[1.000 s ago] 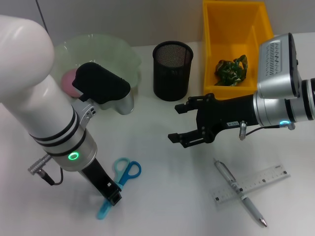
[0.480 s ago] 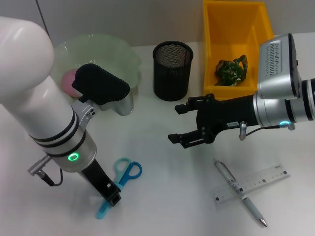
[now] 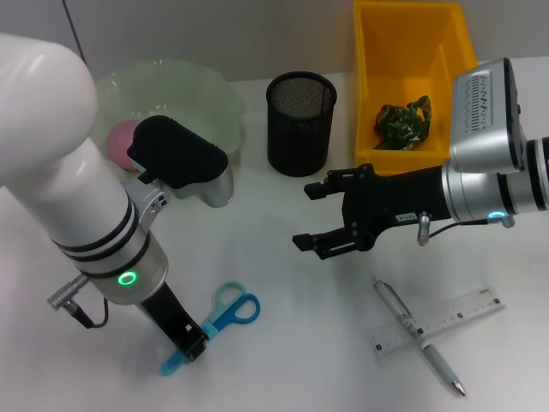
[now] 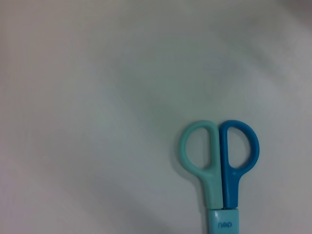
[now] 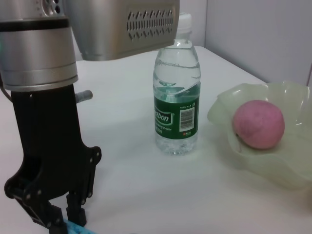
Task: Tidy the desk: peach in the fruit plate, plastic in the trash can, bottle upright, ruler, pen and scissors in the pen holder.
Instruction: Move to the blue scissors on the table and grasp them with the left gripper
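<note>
White desk (image 3: 283, 360) — one scissors (image 3: 225, 314), one ruler (image 3: 439, 324).

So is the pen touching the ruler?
Touching. In the head view the pen lies straight across the ruler, the two overlapping in a cross on the table with no gap between them.
</note>
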Controlling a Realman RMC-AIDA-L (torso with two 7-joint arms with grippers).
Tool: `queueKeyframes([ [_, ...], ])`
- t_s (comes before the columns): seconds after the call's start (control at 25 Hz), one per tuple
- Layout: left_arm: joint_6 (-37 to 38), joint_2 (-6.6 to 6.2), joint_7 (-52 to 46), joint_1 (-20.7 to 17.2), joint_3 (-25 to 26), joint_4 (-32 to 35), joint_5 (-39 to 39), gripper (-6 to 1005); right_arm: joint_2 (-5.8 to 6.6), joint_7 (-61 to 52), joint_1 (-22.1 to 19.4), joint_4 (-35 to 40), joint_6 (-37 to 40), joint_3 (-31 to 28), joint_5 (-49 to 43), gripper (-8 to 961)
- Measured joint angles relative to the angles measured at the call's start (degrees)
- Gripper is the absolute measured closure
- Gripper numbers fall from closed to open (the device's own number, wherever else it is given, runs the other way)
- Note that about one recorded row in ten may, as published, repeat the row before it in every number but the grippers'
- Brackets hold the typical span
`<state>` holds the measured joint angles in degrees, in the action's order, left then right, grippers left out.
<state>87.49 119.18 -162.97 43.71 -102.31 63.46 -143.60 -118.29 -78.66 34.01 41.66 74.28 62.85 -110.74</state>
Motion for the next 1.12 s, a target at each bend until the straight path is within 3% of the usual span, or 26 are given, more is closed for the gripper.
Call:
queueKeyframes([
  [0.04,0.05,0.0,0.01,0.01,0.0,0.0,-0.03,782,0.0,0.0,0.0,0.0,0.0,0.0,0.0,137],
  [1.12,1.07,0.0,1.05,-0.1,2.09,0.7,-0.35,781,0.0,-0.05,-0.18,0.0,-0.01,-0.19,0.0,137],
])
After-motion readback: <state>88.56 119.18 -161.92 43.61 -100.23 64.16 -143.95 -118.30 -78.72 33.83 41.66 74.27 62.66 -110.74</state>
